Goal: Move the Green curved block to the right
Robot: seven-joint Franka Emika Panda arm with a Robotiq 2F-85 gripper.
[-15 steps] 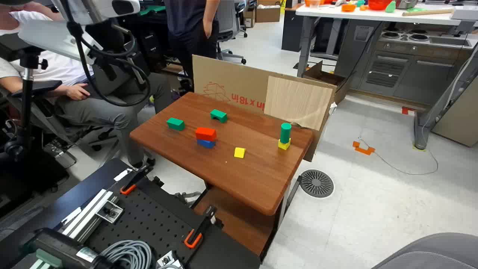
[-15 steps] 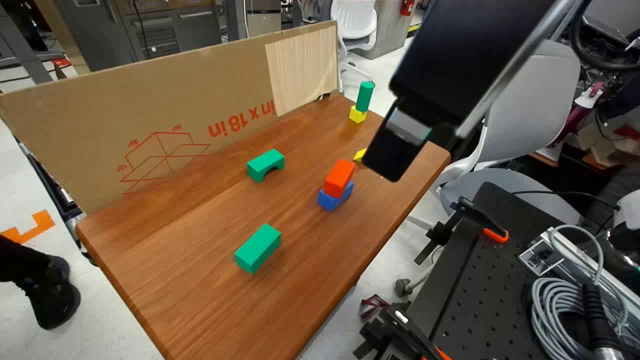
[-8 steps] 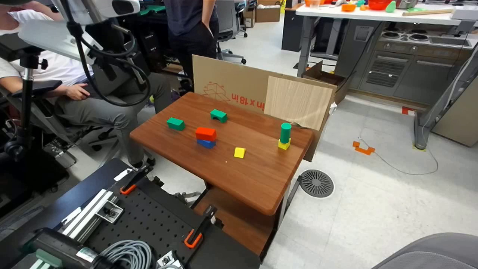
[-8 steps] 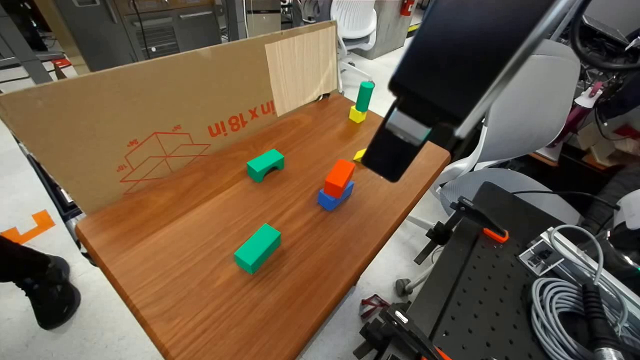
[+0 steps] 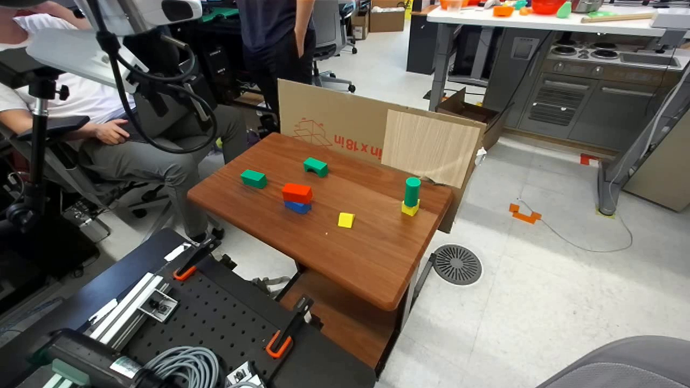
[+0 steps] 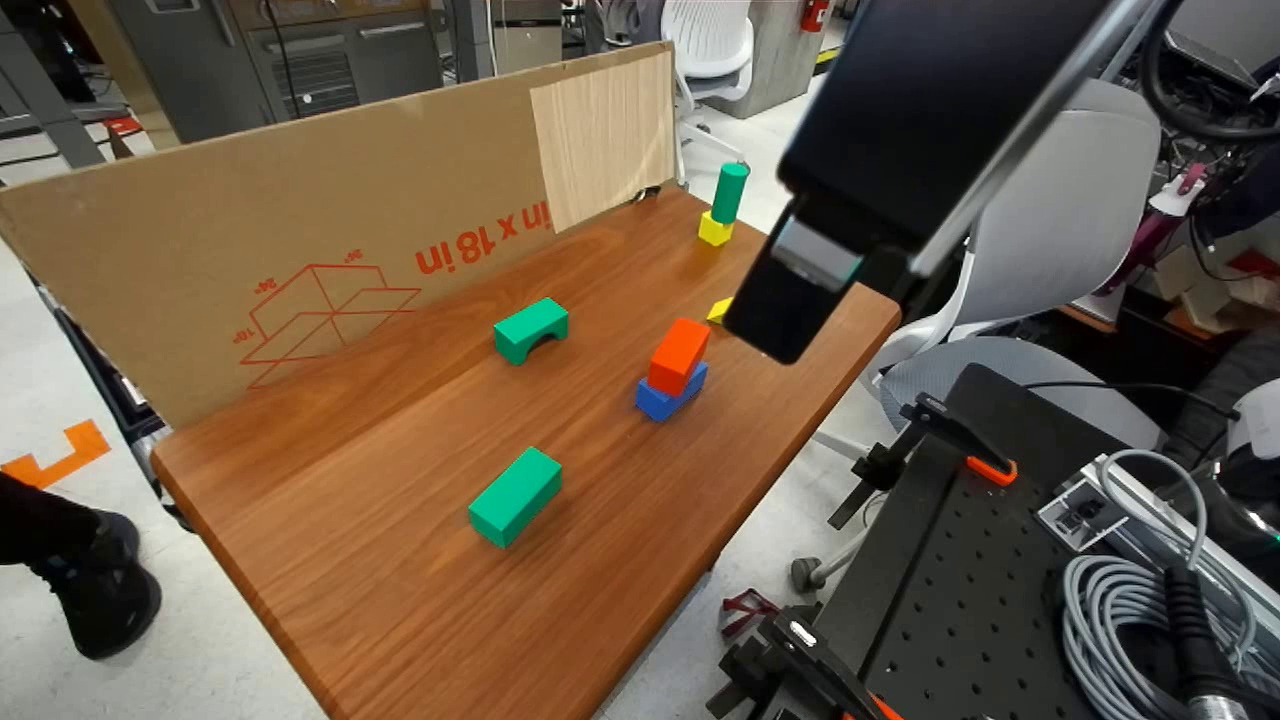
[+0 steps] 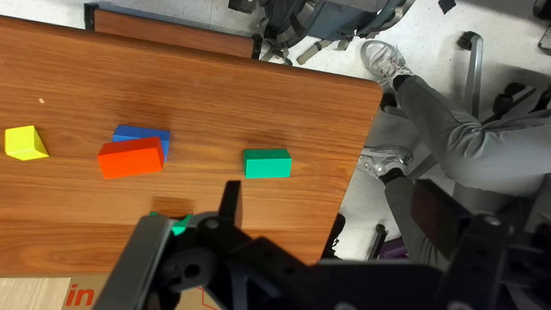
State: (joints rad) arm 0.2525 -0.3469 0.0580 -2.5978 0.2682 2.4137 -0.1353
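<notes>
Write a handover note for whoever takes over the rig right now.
The hand: open, raised, holding nothing.
The green curved block: on the table, opening downward, between the red block and the cardboard panel; partly hidden by the hand in the wrist view. Do not mix it up with the rectangular green block.
Done: nothing the pictures can confirm; the block is not in grasp.
To do: probably grasp it and shift it right.

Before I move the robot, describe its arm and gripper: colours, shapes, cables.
The arm shows whitish parts with a black rounded patch; a black cable loops below it. The gripper is black and dark grey, with slab-like fingers and round bolt-like discs. No lettering is readable.
</notes>
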